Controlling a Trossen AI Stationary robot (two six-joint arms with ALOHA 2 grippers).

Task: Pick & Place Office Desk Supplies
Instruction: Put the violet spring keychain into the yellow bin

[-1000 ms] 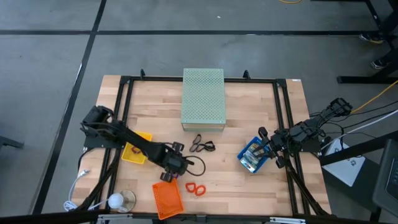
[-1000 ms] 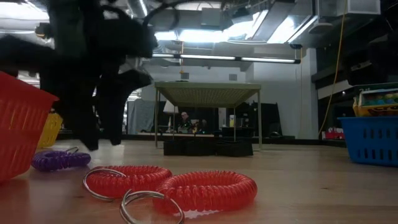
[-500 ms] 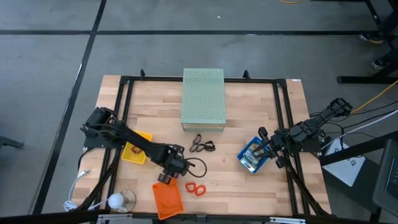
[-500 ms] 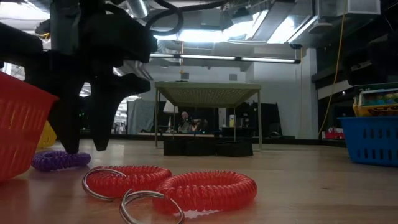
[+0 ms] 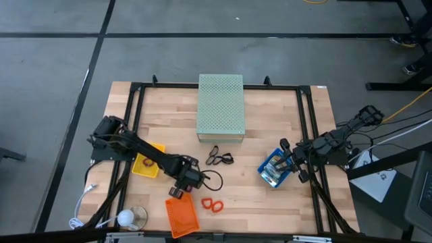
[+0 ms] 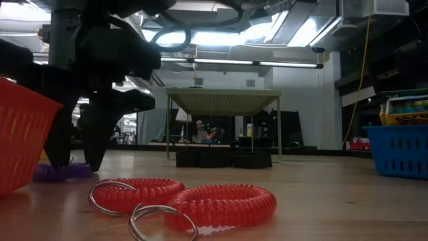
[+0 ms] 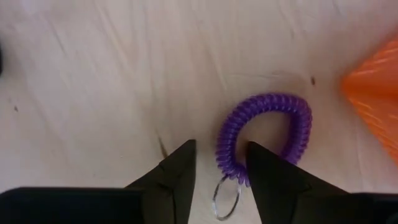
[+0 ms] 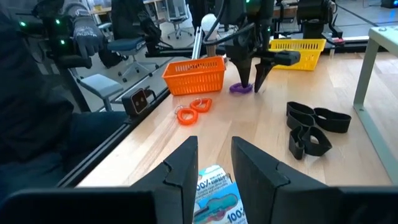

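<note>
Red coiled plastic rings with metal key loops sitting nearest the front edge of the wooden table, two of them touching, same pair showing orange-red from above. Just beside them, an orange mesh shallow tray at the front edge.

A bit further back, the left gripper down low right over a purple coiled plastic ring, fingers apart, one finger outside the coil and the other on the inner side, so straddling one side of it near its metal loop. Not clamped on it. From table height, the same gripper planted at the purple ring, tips at the wood.

Yellow mesh shallow tray off toward the left side, behind the arm. Thin black loop-shaped pieces bunched around mid-table, well apart from the purple ring.

Over on the right, the right gripper hovering above the blue mesh shallow tray, fingers apart, with a green-blue-white printed packet in the tray below them.

Furthest back, a large pale green perforated box at the far middle of the table.
</note>
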